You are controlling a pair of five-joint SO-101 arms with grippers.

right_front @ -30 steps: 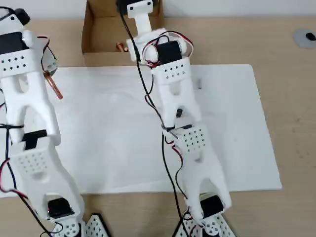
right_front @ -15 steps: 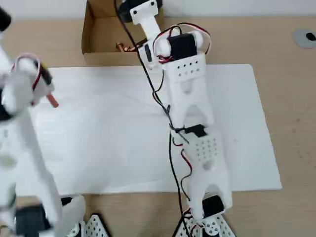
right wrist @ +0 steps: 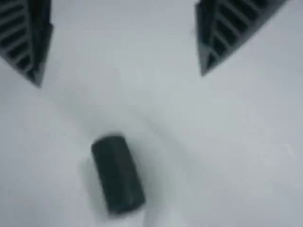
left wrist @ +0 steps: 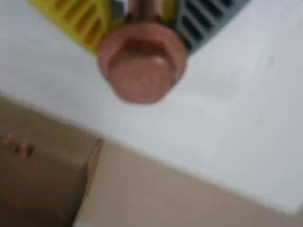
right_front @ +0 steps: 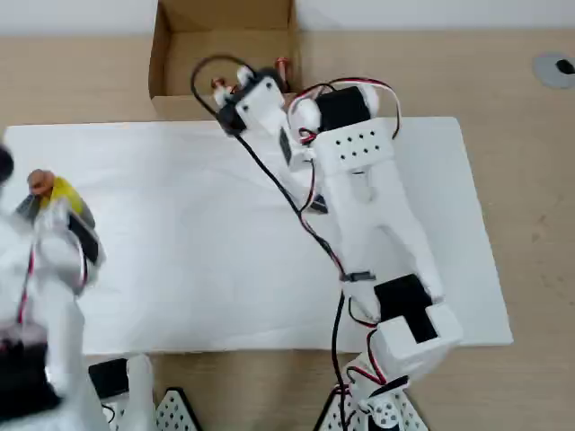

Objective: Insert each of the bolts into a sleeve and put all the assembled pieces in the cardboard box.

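Copper-coloured hexagonal-headed bolt [left wrist: 142, 66] sat pinched by its shank in the left gripper [right_front: 47, 194], whose yellow and dark fingers were closed tight on it, the head standing clear of their tips. From where I stood, the right gripper [right wrist: 120, 71] hung with its jaws spread wide and nothing between them. A short dark cylindrical sleeve [right wrist: 117, 174] lay on its side just beneath those jaws, untouched. The brown cardboard box [right_front: 162, 54] stood just beyond the right gripper and well apart from the left one, with a few copper-coloured pieces [right_front: 282, 66] already inside it on the side nearest the right gripper. I took the step in hand to be the fetching of a sleeve for the held bolt. The next move, as I judged it, called for the right gripper to come down with a finger on each side of the sleeve's round body and close gently, since a smooth cylinder lying flat would likely roll away from a crooked squeeze. After that the bore would have to be lined up with the shank. Under both grippers stretched a white sheet [right_front: 198, 233], spread over a pale wooden table [right_front: 521, 180], with a small grey disc [right_front: 550, 67] far off on the right gripper's outer side. Past the table's far edge ran a pale strip, too plain to tell wall from floor.
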